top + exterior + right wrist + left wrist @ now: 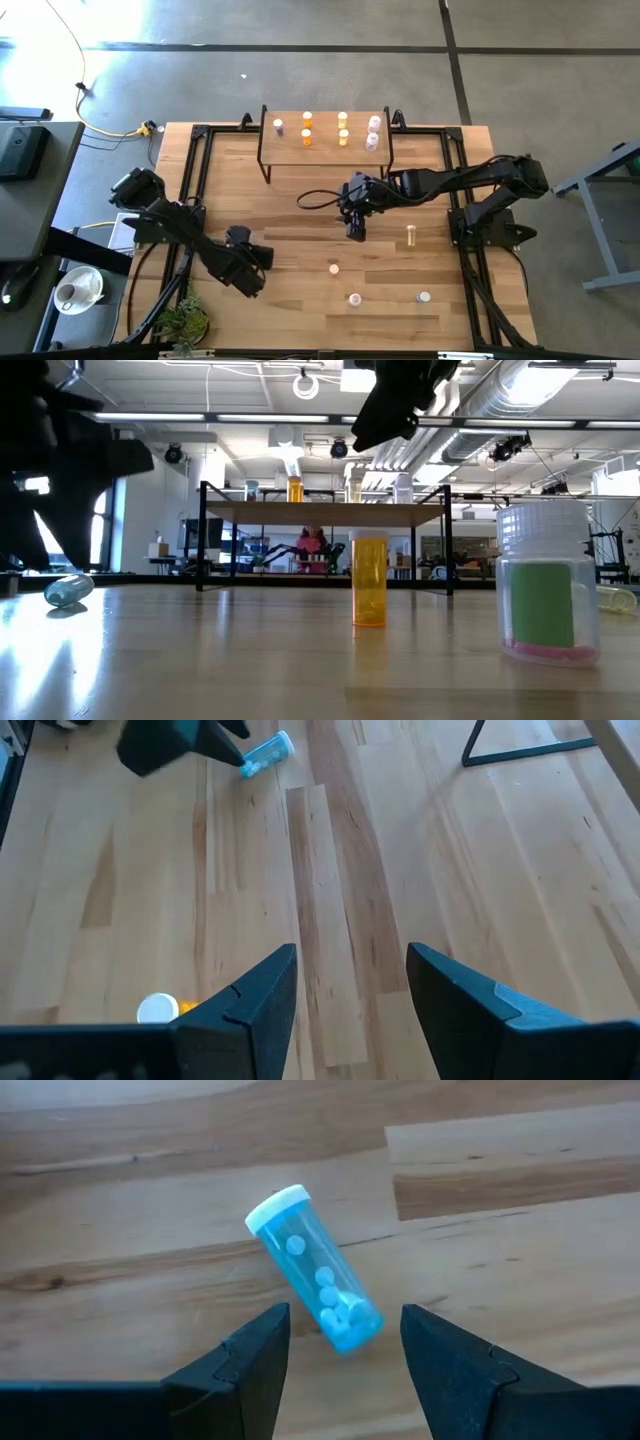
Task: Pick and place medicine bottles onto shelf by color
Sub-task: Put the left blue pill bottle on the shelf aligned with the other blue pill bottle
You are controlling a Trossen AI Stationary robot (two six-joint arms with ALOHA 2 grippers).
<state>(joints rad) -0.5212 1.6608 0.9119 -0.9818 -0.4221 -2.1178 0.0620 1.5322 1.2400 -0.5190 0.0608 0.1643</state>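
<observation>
A pale blue medicine bottle lies on its side on the table, white cap pointing away from my left gripper. That gripper is open, tilted down over the bottle's bottom end, with one finger on each side and apart from it. In the high view my left gripper covers this bottle. My right gripper hangs open above the table's middle, holding nothing. The shelf at the far edge carries several bottles standing in colour groups. An orange bottle stands near the table's middle.
Loose on the right half of the table are a yellow bottle lying on its side, a pinkish one and a pale one near the front edge. A plant sits at the front left corner. Bare wood lies between the arms.
</observation>
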